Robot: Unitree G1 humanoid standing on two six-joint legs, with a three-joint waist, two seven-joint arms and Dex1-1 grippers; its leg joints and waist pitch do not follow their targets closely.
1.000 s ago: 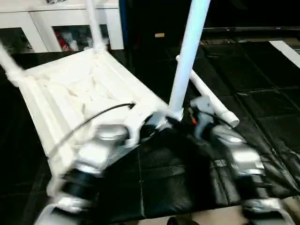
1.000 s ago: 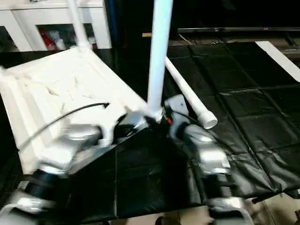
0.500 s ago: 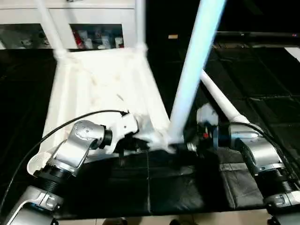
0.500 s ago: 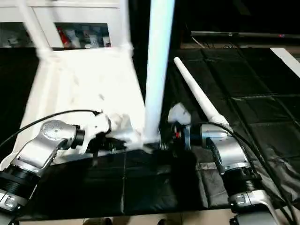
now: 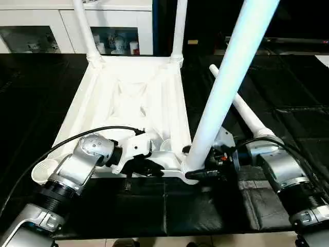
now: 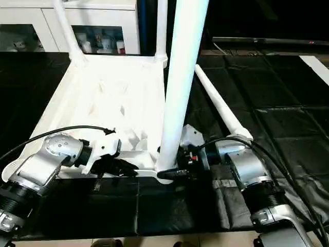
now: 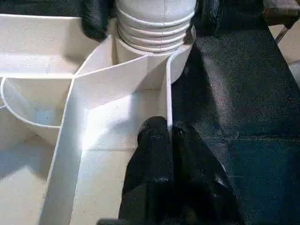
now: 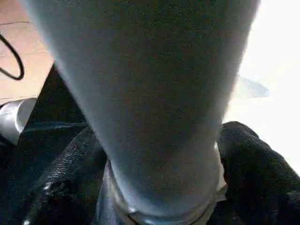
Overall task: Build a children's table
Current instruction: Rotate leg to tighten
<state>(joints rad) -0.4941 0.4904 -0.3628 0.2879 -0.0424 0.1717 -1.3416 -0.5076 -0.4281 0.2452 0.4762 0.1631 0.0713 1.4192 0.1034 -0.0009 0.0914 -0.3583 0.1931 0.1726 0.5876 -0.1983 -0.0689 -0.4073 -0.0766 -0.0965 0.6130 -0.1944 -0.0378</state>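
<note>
The right claw (image 6: 172, 172) clamps the base of the upright leg (image 6: 180, 82); beside it, the left claw (image 7: 161, 133) pinches the tabletop (image 5: 128, 98) rim, over black mats (image 5: 288, 103).

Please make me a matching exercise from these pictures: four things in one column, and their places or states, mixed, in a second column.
Things:
1. loose leg
2. near-right leg
3. near-left socket
4. tabletop

States:
A. empty, no leg in it
B. lying on the black mat
C. upside down, ribs facing up
D. standing in a corner socket, right gripper around its base

Pairs: 1-B, 2-D, 3-A, 4-C
</note>
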